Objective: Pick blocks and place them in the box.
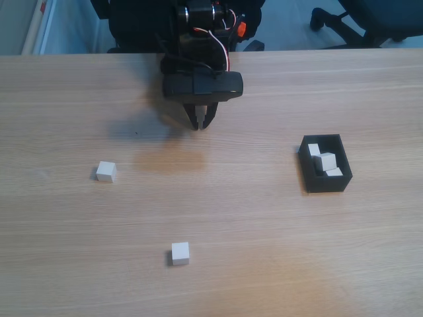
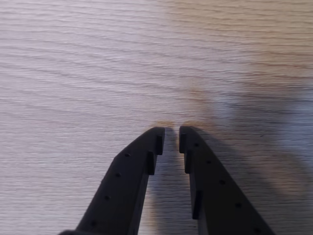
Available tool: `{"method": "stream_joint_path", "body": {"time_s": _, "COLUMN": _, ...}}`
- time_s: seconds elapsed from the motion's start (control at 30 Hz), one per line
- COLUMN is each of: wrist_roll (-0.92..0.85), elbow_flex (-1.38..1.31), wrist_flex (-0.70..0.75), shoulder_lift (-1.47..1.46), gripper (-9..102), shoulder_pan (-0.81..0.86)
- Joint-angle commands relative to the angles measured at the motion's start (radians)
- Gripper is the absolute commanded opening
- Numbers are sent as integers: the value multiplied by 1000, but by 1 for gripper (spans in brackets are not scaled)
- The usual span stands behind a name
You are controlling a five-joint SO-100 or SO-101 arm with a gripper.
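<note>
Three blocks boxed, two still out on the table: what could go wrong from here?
The box looks crowded: its blocks sit tilted, so another drop may bounce out. The pincer is nearly closed and must open before descending. The nearest loose block and the front one lie far apart, needing separate long reaches.

The arm enters the fixed view from the far edge of the desk [image 1: 277, 251], near the middle of that edge, and reaches a short way inward. Its black wrist housing lies roughly level above the surface, with red and white wires running up to the joints behind it. The tool [image 1: 199, 125] points down toward the desk, near the far edge. In the wrist view the tool [image 2: 171, 136] shows 2 black fingers [image 2: 128, 182] that converge to a narrow gap at the tips. Nothing sits between them. The tips are close to the desk surface.
</note>
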Motion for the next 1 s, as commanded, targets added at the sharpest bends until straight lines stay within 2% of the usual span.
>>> {"method": "stream_joint_path", "body": {"time_s": 0.0, "wrist_roll": 15, "elbow_flex": 61, "wrist_flex": 48, "shoulder_lift": 25, "gripper": 0, "shoulder_pan": -20}}
{"method": "stream_joint_path", "body": {"time_s": 0.97, "wrist_roll": -17, "elbow_flex": 61, "wrist_flex": 51, "shoulder_lift": 25, "gripper": 0, "shoulder_pan": -26}}
